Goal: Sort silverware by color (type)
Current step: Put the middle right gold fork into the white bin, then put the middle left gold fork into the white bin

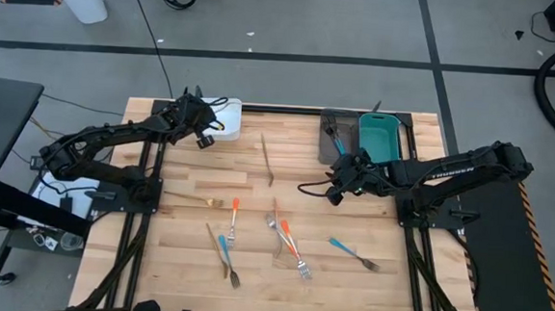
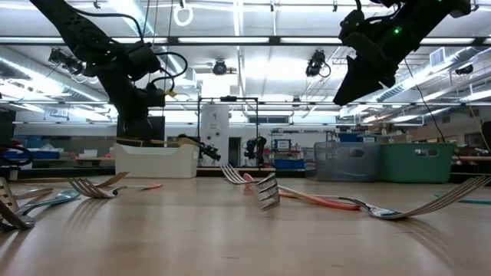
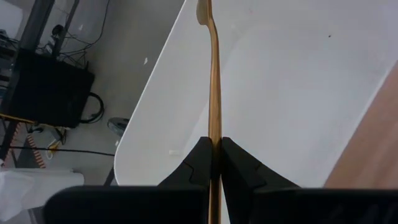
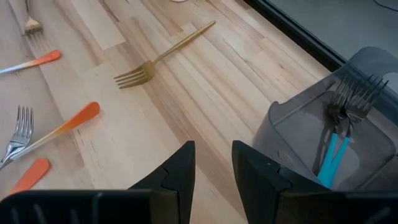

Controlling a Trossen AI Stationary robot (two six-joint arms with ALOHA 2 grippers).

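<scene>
The left gripper grasps a thin gold utensil over the white bin at the far left; the right gripper hangs released near the grey bin holding blue-handled forks, while other forks lie scattered on the near table

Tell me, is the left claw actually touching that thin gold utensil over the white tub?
Touching. The left wrist view shows the left gripper with both fingers pressed against the gold utensil, no gap either side, above the white bin.
</scene>
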